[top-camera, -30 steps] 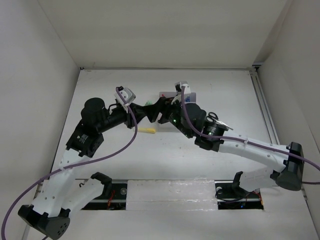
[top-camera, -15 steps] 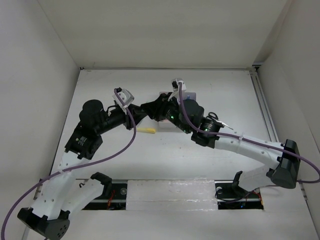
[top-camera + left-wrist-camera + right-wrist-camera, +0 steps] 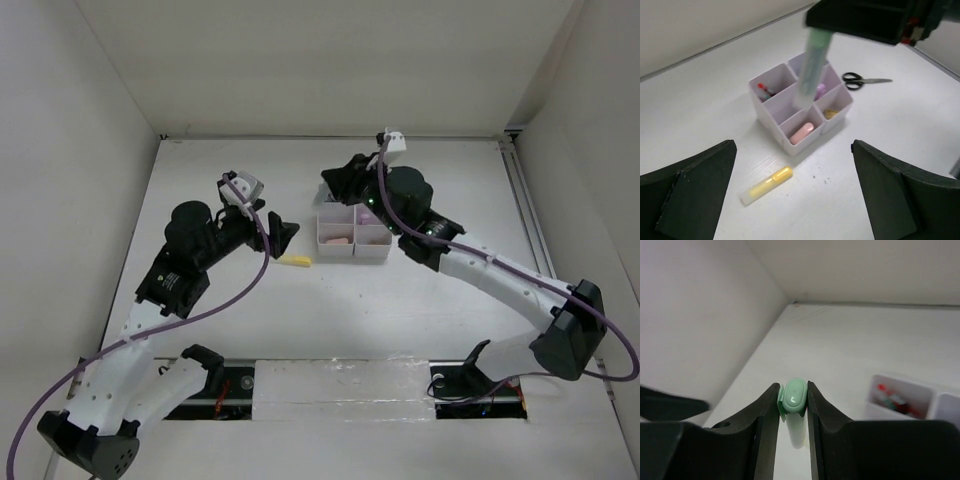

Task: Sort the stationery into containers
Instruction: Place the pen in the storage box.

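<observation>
The white organiser tray (image 3: 368,250) (image 3: 771,117) stands mid-table. A pink piece (image 3: 802,133), a red pen (image 3: 765,91) and a purple piece (image 3: 820,90) lie in separate compartments. My right gripper (image 3: 338,183) (image 3: 793,385) is shut on a green highlighter (image 3: 796,427) (image 3: 812,67), which hangs upright over the tray's middle compartments. My left gripper (image 3: 283,232) (image 3: 793,165) is open and holds nothing, left of the tray. A yellow highlighter (image 3: 295,261) (image 3: 766,185) lies on the table below its fingers. Black-handled scissors (image 3: 865,80) lie beyond the tray.
White walls close in the table on the left, back and right. The right forearm (image 3: 480,270) crosses the table right of the tray and hides the scissors in the top view. A small yellowish item (image 3: 831,113) sits in the tray's right compartment.
My left gripper has opened. My right gripper has shut on the green highlighter and swung to the tray's far side, uncovering the tray.
</observation>
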